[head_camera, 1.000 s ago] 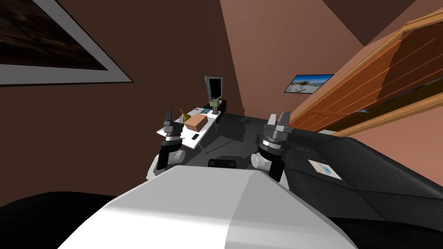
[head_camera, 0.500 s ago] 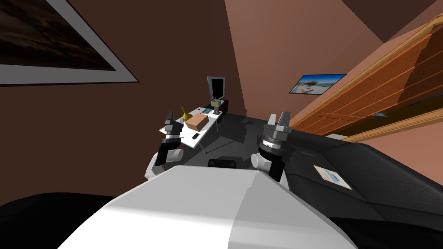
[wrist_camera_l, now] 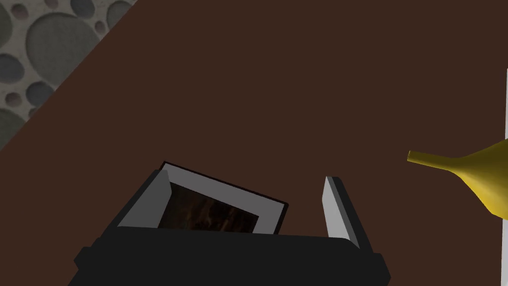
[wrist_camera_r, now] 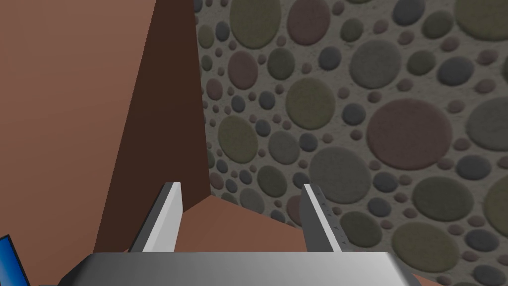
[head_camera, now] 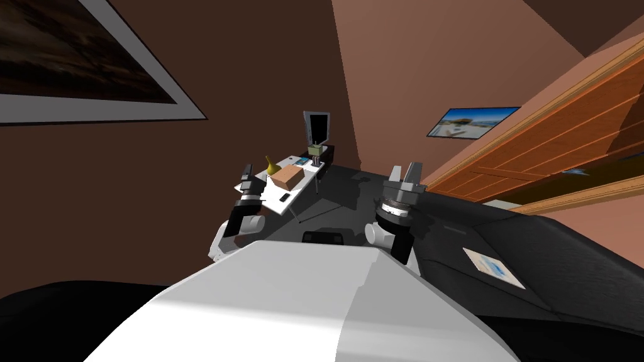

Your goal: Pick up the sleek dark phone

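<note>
head view puts the small flat black phone (head_camera: 285,197) just left of the frame's middle. it lies flat near the closest end of a white thin-legged table (head_camera: 274,202), with a brown rectangular box (head_camera: 285,178) just behind it and a yellow long-necked vase (head_camera: 272,168) further back. the left gripper (head_camera: 246,171) stands raised at the table's left edge in the picture, not yet at the phone. its wrist view shows both fingers spread with nothing between them, aimed at a wall rather than the tabletop, so i judge this a carrying pose for the approach. the right gripper (head_camera: 405,171), right of centre, is likewise spread and empty, probably parked out of the way.
</note>
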You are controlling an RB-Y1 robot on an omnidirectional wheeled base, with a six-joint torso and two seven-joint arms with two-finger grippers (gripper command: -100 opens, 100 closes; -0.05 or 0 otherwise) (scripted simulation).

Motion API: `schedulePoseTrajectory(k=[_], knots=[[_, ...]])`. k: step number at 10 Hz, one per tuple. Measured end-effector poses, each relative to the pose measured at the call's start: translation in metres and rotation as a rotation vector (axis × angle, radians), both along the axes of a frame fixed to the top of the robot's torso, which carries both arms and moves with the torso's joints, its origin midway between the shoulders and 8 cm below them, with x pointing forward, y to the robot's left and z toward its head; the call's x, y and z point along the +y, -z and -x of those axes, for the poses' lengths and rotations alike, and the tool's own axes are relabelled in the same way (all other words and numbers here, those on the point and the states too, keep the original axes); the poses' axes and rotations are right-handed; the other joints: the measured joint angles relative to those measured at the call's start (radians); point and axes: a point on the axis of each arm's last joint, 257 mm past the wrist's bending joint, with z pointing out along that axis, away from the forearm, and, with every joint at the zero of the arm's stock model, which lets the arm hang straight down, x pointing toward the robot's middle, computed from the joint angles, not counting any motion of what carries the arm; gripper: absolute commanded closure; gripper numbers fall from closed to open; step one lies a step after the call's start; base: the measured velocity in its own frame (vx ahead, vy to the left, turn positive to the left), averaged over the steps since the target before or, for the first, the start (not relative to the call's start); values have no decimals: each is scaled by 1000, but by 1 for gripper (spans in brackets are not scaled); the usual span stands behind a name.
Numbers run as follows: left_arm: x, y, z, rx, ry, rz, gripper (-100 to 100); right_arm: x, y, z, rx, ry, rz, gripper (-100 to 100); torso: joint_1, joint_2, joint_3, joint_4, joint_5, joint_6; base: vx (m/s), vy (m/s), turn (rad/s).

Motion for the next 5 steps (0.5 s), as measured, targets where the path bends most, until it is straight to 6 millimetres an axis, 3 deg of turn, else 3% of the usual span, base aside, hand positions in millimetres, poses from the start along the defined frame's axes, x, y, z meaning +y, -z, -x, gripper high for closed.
schedulePoseTrajectory(k=[5], knots=[[31,30,-11,111,-32,101,-100,0,0,0,0,0,0,0,1,0,0,0,0,0,20,-34,66]])
